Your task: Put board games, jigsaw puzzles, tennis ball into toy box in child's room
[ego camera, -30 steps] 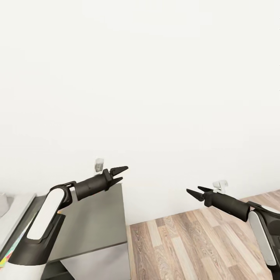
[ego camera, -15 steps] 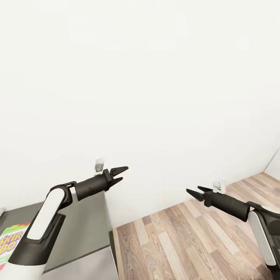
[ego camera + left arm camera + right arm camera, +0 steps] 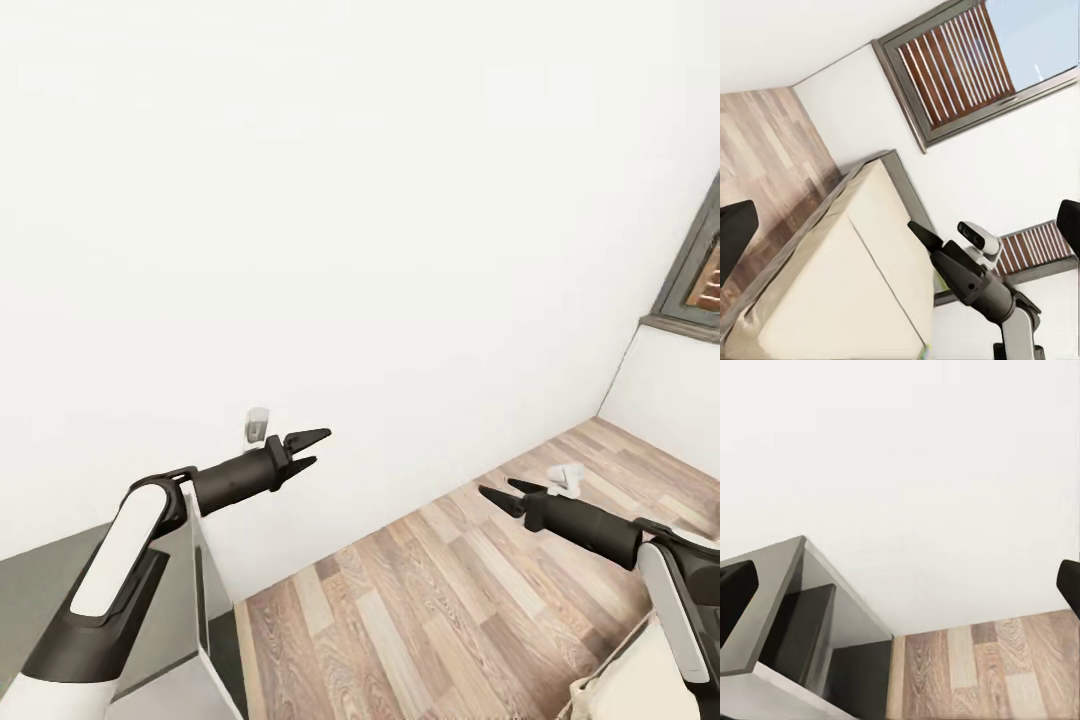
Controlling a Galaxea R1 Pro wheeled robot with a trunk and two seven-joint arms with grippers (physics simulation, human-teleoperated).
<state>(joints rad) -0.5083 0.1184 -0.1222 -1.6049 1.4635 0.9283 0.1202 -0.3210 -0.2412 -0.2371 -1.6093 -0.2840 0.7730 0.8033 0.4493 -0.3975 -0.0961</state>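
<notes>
1. Your left gripper hangs with its jaws parted, holding nothing, in front of the white wall.
2. Your right gripper hovers over the wood floor, jaws apart and empty.
3. The bed sits below the windows.

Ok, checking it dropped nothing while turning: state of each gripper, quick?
Left gripper: open, holding nothing.
Right gripper: open, holding nothing.
</notes>
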